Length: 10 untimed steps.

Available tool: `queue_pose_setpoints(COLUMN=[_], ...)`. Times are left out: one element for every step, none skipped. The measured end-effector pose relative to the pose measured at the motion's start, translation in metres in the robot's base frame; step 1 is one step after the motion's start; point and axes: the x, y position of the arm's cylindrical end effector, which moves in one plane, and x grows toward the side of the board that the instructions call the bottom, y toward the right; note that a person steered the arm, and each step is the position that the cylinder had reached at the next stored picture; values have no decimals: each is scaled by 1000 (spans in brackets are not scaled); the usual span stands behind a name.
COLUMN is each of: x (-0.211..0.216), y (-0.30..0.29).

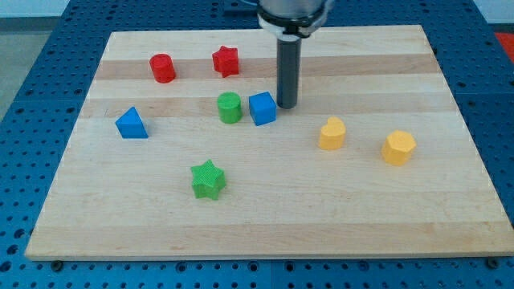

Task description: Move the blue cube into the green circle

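Just left of my tip (287, 105): blue cube (263, 108), slightly turned, beside green cylinder (230, 107).

Blue cube (262, 108), green cylinder (229, 107), pale striped board (265, 217).

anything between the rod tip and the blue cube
Nothing: in the camera view my tip sits right beside the blue cube, on the view's right.

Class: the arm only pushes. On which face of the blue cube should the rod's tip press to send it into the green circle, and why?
Press the blue cube on its face toward the view's right, where my tip stands. The green circle sits just to its left, level with it, so a leftward push should work.
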Motion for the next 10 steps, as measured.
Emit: queue_pose_setpoints(x=[6, 21, 24, 24, 26, 56, 69, 89, 114, 143], y=[17, 2, -28, -38, -24, -17, -43, -46, -42, -27])
